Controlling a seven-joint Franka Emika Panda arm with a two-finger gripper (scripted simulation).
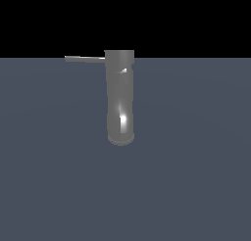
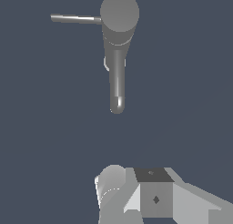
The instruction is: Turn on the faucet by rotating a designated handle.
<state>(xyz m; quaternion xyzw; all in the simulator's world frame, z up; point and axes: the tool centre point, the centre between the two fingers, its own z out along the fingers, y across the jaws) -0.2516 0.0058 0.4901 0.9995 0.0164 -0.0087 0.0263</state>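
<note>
In the exterior view the handle (image 1: 85, 59) is seen first, a thin rod running level toward nine o'clock from the top of the faucet (image 1: 120, 100), its free tip on the exterior view's left and its root joined to the thick body. The faucet itself is shown as a shiny cylinder dropping toward six o'clock to a rounded end, near the middle of the grey surface (image 1: 196, 176). No arm is caught in that view. In the wrist view the handle (image 2: 75, 19) is likewise laid out toward nine o'clock from the round cap of the faucet (image 2: 118, 54), and the gripper (image 2: 136, 196) is seen only in part, with open floor between it and the faucet. The handle is thus judged to lie well apart from the gripper, ahead of it and off to one side, with its long axis crossing the faucet's. Whether the fingers are spread or pressed together cannot be told, since their tips are not shown. Nothing is seen to be pinched.
</note>
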